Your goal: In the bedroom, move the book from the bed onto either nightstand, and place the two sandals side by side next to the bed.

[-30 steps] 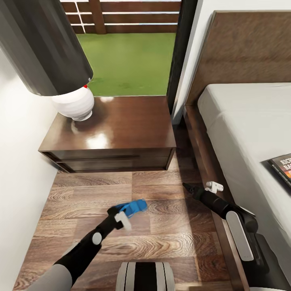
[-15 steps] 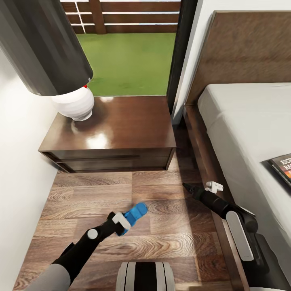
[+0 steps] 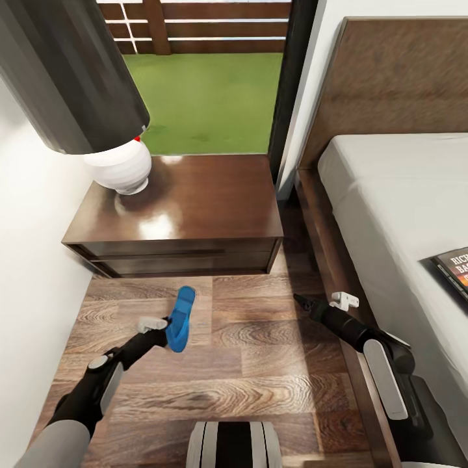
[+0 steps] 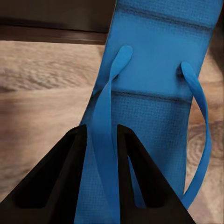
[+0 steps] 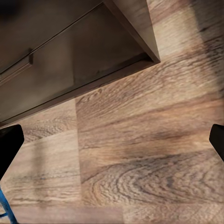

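My left gripper [image 3: 169, 322] is shut on the strap of a bright blue sandal [image 3: 181, 318], held just above the wood floor in front of the nightstand [image 3: 195, 205]. The left wrist view shows the black fingers [image 4: 70, 177] pinching one strap of the sandal [image 4: 158, 93]. My right gripper [image 3: 303, 301] hangs open and empty beside the bed frame [image 3: 322, 234]; its fingertips [image 5: 9, 144] stand wide apart over bare floor. The book [image 3: 456, 268] lies on the pale mattress [image 3: 390, 195] at the right edge of the head view.
A white-based lamp [image 3: 119, 167] with a dark shade stands on the nightstand's left rear corner. A white wall runs along the left; a dark-framed window [image 3: 208, 97] is behind. The nightstand drawer front [image 5: 65, 65] faces the right gripper.
My left arm swung left and forward with the sandal, which turned from pointing right to pointing at the nightstand. The right arm has not moved.
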{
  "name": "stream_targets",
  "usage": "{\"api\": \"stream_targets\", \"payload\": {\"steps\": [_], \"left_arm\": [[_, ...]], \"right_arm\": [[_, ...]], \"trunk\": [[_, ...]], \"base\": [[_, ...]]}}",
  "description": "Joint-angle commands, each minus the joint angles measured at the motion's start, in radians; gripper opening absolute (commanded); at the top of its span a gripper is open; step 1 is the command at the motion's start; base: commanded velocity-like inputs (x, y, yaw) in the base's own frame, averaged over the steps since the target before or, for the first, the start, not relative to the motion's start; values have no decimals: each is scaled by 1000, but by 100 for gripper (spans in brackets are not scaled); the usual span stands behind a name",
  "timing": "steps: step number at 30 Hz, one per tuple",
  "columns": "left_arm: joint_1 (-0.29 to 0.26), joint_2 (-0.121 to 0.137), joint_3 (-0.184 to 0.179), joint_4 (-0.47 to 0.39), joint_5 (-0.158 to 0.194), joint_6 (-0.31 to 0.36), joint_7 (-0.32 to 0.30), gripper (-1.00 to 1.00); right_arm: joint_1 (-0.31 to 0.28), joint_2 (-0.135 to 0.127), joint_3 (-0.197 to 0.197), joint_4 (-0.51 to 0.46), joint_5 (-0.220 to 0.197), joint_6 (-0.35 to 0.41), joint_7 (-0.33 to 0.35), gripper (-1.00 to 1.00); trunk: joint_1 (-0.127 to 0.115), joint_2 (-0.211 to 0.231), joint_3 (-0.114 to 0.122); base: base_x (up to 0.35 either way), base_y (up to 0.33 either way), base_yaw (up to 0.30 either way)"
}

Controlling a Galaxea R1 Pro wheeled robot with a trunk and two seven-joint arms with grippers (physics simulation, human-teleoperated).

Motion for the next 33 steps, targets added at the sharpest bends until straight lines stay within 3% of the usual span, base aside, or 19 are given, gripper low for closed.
{"api": "stream_targets", "payload": {"steps": [1,6,8,11,14,17,20,33], "left_arm": [[0,1,7,0,3,7,-1,-100],[0,4,17,-6,11,168,-4,-100],[0,3,18,-7,13,202,-13,-100],[0,3,21,-5,40,240,-28,-100],[0,17,61,-2,103,401,-33,-100],[0,25,76,-3,122,482,-33,-100],[0,26,81,-2,127,510,-27,-100],[0,3,80,-1,126,509,-26,-100]], "right_arm": [[0,0,-2,0,0,5,4,100],[0,1,-1,0,0,5,4,100],[0,1,-1,0,1,5,4,100],[0,0,-1,0,1,5,4,100],[0,-1,-2,0,0,9,6,100],[0,-1,-2,0,-1,11,7,100],[0,0,-2,0,-1,12,7,100],[0,0,-2,0,-1,9,6,100]], "trunk": [[0,0,-1],[0,0,-1],[0,0,-1],[0,0,-1],[0,0,-1],[0,0,-1],[0,0,-1],[0,0,-1]], "base": [[0,0,0],[0,0,0],[0,0,0],[0,0,0],[0,0,0],[0,0,0],[0,0,0],[0,0,0]]}}
